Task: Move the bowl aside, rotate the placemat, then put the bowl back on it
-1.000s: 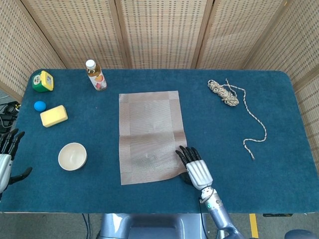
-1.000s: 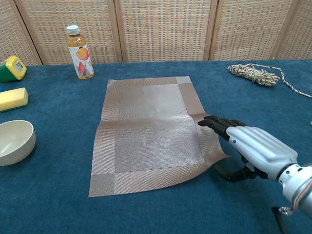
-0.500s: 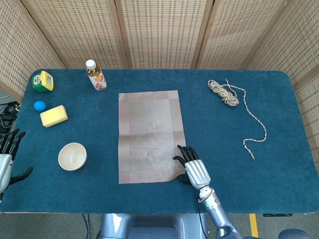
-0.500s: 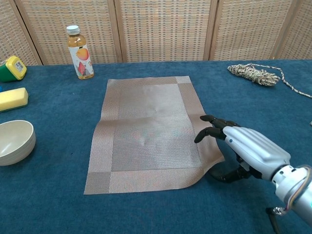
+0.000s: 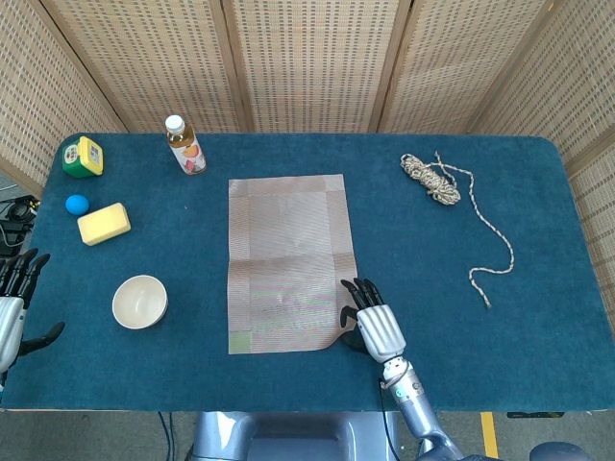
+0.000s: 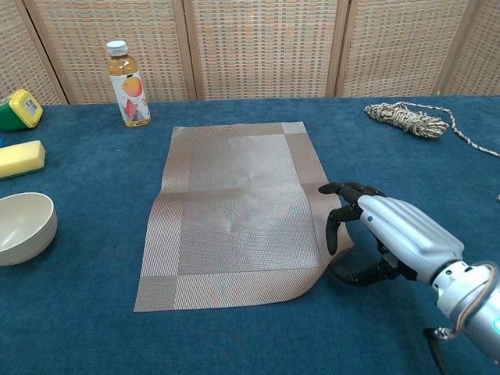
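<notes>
A: Fig.: right hand (image 6: 373, 238) at near-right corner of placemat (image 5: 286, 259). Why there?
B: A corner gives leverage for turning the mat. Fingers (image 6: 334, 226) curl down over the edge, thumb sits underneath, so the corner lifts off the table (image 5: 452, 279). Looks like a pinch on the mat, fingers partly closed.
A: And the bowl (image 5: 140, 302)?
B: Parked on the cloth left of the mat, well apart, upright & empty, so the mat can turn freely.
A: Left hand (image 5: 12, 303)?
B: At the table's left edge, fingers spread, holding nothing; idle, near the bowl for the return step.
A: Stage?
B: Prob. the rotation step; mat lies long side running front-to-back. Bowl not yet back.
</notes>
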Tool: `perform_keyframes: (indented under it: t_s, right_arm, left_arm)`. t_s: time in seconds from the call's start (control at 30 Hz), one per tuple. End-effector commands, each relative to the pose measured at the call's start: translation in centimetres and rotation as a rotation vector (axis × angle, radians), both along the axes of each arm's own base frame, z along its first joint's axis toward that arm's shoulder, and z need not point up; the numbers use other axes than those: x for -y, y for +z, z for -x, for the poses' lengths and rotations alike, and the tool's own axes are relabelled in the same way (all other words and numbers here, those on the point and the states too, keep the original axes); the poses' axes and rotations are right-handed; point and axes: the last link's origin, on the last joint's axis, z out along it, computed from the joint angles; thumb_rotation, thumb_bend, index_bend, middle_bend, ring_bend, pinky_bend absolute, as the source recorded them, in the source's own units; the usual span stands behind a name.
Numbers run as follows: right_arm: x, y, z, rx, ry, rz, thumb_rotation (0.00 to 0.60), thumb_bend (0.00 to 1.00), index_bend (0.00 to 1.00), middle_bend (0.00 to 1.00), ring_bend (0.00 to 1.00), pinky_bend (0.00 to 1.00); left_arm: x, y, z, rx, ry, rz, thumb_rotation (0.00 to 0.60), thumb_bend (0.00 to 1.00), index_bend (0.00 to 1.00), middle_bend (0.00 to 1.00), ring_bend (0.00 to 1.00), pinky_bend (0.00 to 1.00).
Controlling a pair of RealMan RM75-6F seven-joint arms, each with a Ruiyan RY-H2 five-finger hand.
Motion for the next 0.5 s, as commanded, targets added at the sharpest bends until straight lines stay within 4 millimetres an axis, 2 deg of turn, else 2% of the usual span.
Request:
perform_keyframes:
  t_s: [0.03,0.2,0.5]
  right_arm:
    - [-0.02,0.04,-0.01,0.005,0.002,0.002,0.6,0.54,0.66,0.19,0.0,0.0]
    - [-0.17,0.13,0.14,0.004,-0.003,-0.003,0.6,0.59,0.67,0.19,0.0,0.0]
    - [-0.68,0.79,0.39,-0.002,0.012,0.003,0.6,0.6,0.67,0.19,0.0,0.0]
  left_arm:
    - [-0.01,-0.02,0.0,0.001,0.0,0.002,0.6,0.23,0.01,0.0,0.0,0.0]
    - [0.01,-0.02,0.0,0.004,0.001,0.005,0.6,0.23,0.02,0.0,0.0,0.0]
    - [0.01,-0.04,-0.02,0.005,0.0,0.007,0.6,0.23,0.02,0.0,0.0,0.0]
